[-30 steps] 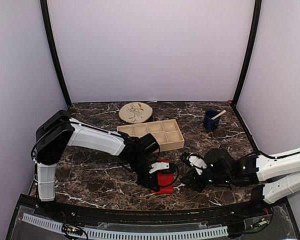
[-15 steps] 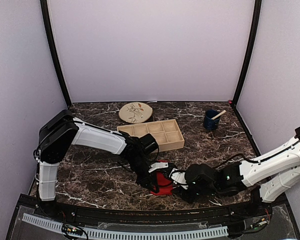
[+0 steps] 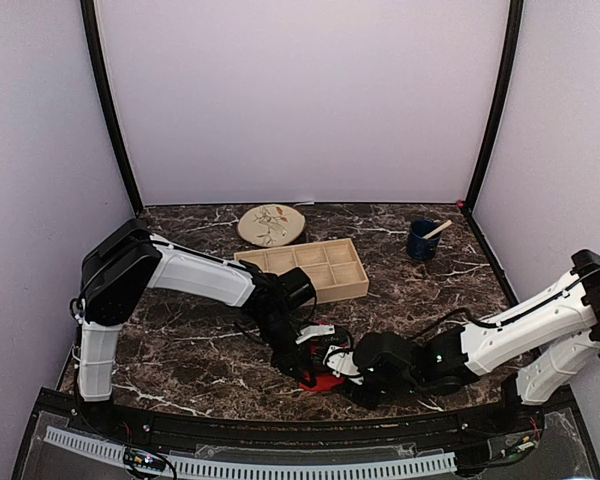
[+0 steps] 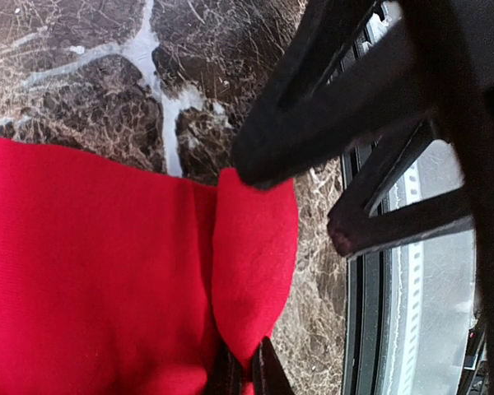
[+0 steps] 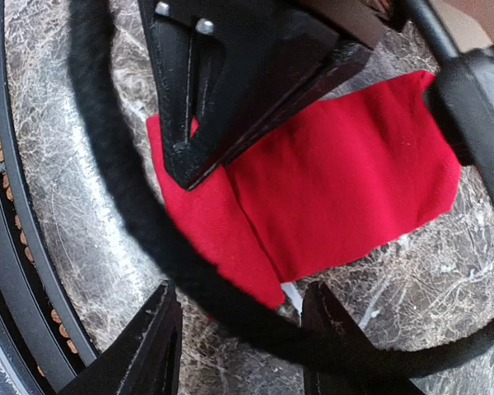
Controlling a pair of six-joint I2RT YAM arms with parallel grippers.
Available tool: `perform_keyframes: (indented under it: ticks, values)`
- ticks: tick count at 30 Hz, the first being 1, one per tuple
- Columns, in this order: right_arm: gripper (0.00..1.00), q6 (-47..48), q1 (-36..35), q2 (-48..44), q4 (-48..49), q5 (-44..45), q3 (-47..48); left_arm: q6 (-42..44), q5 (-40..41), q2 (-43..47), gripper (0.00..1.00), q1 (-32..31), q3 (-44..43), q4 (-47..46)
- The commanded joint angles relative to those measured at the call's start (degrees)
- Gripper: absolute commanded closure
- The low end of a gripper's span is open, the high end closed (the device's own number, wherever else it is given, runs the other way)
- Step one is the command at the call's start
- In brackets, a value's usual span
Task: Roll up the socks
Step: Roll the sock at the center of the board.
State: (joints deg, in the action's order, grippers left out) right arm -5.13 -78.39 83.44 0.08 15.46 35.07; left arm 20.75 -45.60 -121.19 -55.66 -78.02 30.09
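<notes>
Dark brown marble-look table top (image 3: 200, 350), pale lilac walls (image 3: 300, 100) all round. Bright red soft fabric socks (image 5: 346, 173) lie flat nr front edge, betw. both grippers. Long axis runs diagonal in R wrist view, w/ one end overlapped. L gripper (image 4: 245, 374) clenched on that flap's edge. R gripper (image 5: 243, 341) spread wide just beside socks, holding nothing.

walls (image 3: 300, 100): pale lilac | table (image 3: 180, 340): dark veined marble | posts (image 3: 111, 110): black | light: even

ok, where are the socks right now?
Top view, centre front: the socks lie on the near side of the wooden tray, between the left gripper, pinching their edge, and the open right gripper.
</notes>
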Motion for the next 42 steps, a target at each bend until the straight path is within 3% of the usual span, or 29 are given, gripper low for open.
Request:
perform_keyframes:
  ticks: [1, 10, 15, 25, 38, 42]
  values:
    - [0.54, 2.1, -0.6, 2.0, 1.7, -1.2, 2.2, 1.0, -0.6, -1.2, 1.0, 0.4, -1.3, 3.1]
    - [0.55, 4.1, -0.7, 4.1, 1.4, -1.5, 3.4, 1.3, -1.5, -1.7, 1.0, 0.7, -1.8, 3.8]
    - [0.64, 4.8, -0.6, 4.8, 1.8, -1.6, 3.6, 1.5, -1.8, -2.1, 1.0, 0.9, -2.0, 4.2]
    - [0.7, 5.1, -0.6, 6.4, 2.4, -2.2, 3.4, 1.6, -2.7, -2.4, 1.0, 1.2, -2.3, 4.5]
    - [0.95, 4.3, -0.5, 9.0, 1.6, -4.3, 3.5, 0.2, -1.7, -2.4, 1.0, 1.8, -2.2, 3.9]
    - [1.0, 4.0, -0.3, 9.1, 1.6, -4.5, 3.3, -1.8, 0.0, -2.0, 0.91, 2.2, -1.6, 2.5]
